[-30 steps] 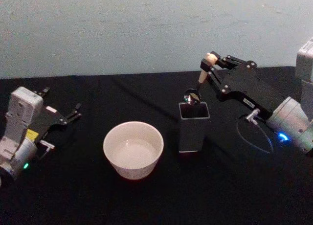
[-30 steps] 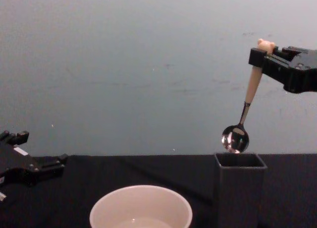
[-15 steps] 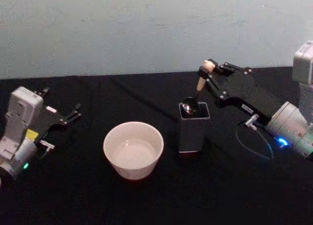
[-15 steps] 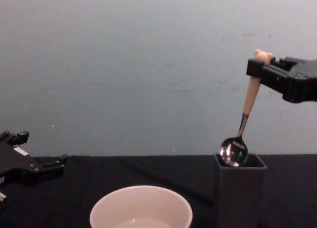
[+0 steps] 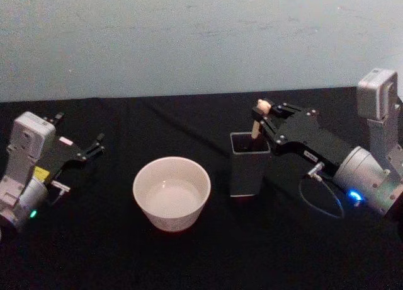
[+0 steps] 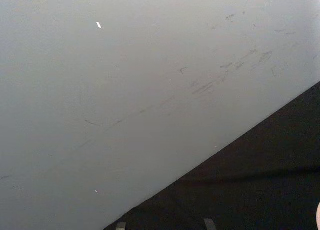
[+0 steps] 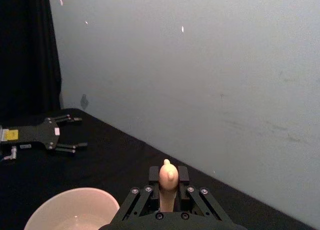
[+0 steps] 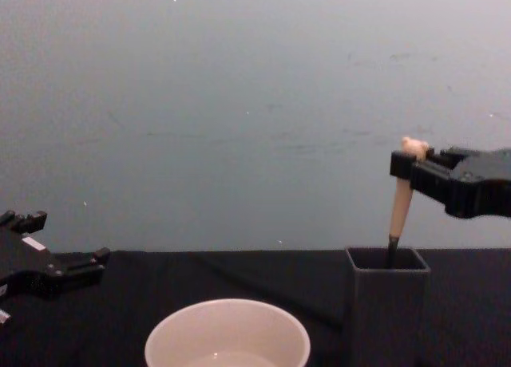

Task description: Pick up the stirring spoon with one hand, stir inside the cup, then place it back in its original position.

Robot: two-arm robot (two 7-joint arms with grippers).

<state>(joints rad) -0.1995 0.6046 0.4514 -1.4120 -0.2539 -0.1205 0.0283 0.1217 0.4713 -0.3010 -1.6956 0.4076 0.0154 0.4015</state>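
The stirring spoon (image 5: 255, 122) stands nearly upright in the dark grey square holder (image 5: 248, 166), its bowl hidden inside and only the beige handle (image 8: 399, 207) and bear head (image 7: 167, 172) showing. My right gripper (image 5: 263, 115) is shut on the top of the handle, well above the holder's rim (image 8: 386, 259). The cream-white cup (image 5: 171, 192) sits left of the holder, with its rim (image 8: 227, 327) low in the chest view and also in the right wrist view (image 7: 70, 210). My left gripper (image 5: 94, 145) rests open at the far left, apart from everything.
A black cloth (image 5: 208, 252) covers the table, with a pale wall (image 5: 189, 38) right behind it. A thin cable (image 5: 318, 198) loops on the cloth under my right arm.
My right gripper has come down with the spoon, and the bowl has sunk from above the holder's rim to inside it. The left arm has not moved.
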